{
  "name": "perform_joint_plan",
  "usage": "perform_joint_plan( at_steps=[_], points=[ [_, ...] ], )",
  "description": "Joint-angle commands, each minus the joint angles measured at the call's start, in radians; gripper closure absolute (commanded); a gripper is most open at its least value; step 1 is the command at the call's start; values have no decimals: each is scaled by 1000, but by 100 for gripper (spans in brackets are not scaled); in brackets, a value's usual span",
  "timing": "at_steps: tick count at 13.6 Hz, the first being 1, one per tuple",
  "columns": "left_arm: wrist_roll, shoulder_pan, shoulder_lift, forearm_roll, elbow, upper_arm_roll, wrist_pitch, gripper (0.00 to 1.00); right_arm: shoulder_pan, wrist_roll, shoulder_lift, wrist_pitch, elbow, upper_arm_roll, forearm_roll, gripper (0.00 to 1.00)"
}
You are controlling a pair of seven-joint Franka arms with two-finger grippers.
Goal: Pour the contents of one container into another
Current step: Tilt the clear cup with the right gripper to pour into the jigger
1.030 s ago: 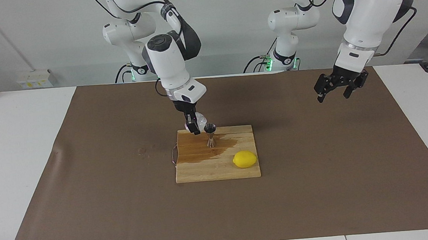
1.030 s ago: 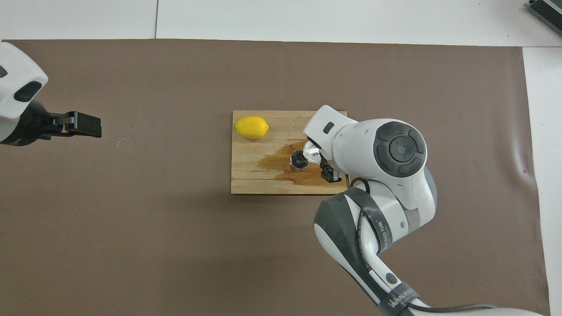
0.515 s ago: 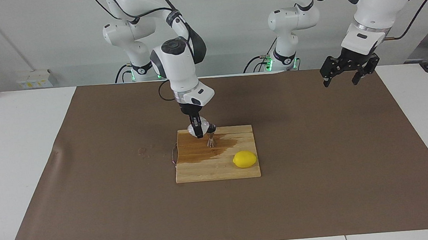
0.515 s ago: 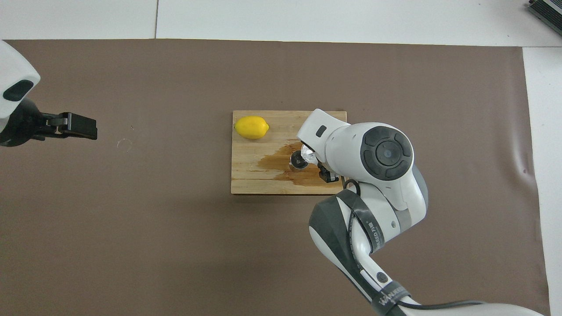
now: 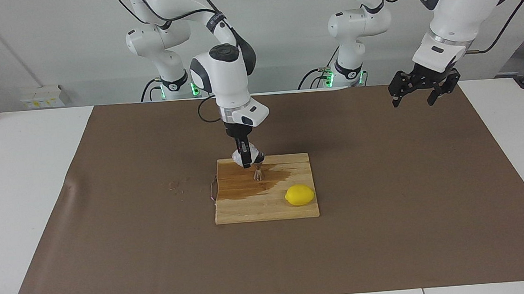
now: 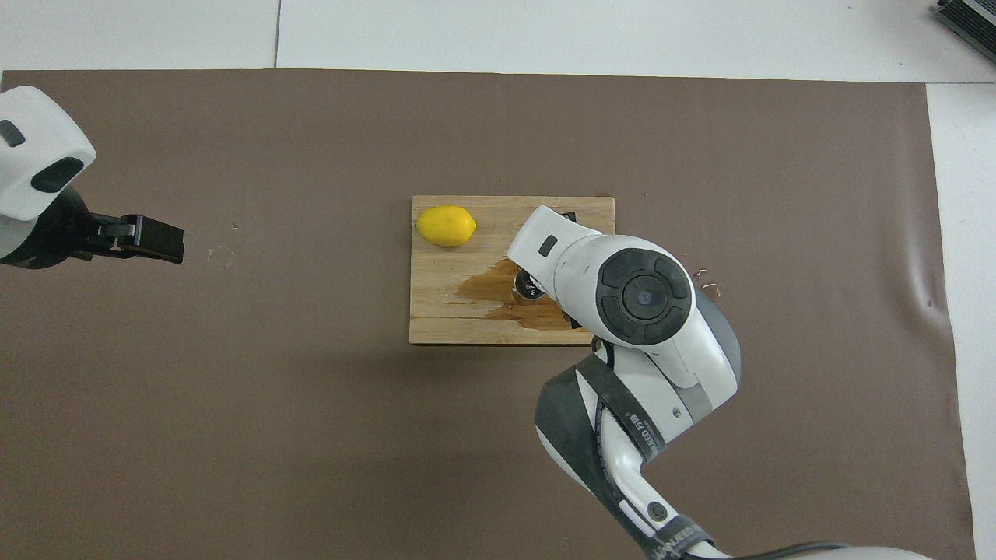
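My right gripper [image 5: 246, 160] is shut on the small bumpy white cup [image 5: 257, 156] and holds it tilted right over the mouth of the steel jigger [image 5: 258, 174]. The jigger stands upright on the wooden board [image 5: 267, 209], and only its waist and foot show below the cup. In the overhead view the right arm's hand hides the cup, and just part of the jigger [image 6: 527, 289] shows at its edge. My left gripper [image 5: 419, 93] hangs open and empty, high over the brown mat near the left arm's end of the table, also seen as the left gripper [image 6: 148, 238].
A yellow lemon [image 5: 300, 195] lies on the board's corner farthest from the robots. A dark wet stain [image 5: 246, 185] spreads over the board around the jigger. A few droplets [image 5: 178, 185] mark the brown mat [image 5: 388, 212] beside the board.
The right hand has swung upright and shifted toward the jigger, bringing the cup over its mouth. The left gripper has risen and drawn back toward the robots.
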Motion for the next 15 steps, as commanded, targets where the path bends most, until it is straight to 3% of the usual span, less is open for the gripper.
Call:
perform_joint_plan(
  at_steps=[1, 15],
  points=[
    [7, -7, -19, 5, -19, 1, -11, 0, 19, 74, -14, 14, -25, 1, -75, 71],
    [16, 4, -18, 3, -16, 1, 1, 0, 26, 131, -21, 11, -46, 1, -193, 75]
  ],
)
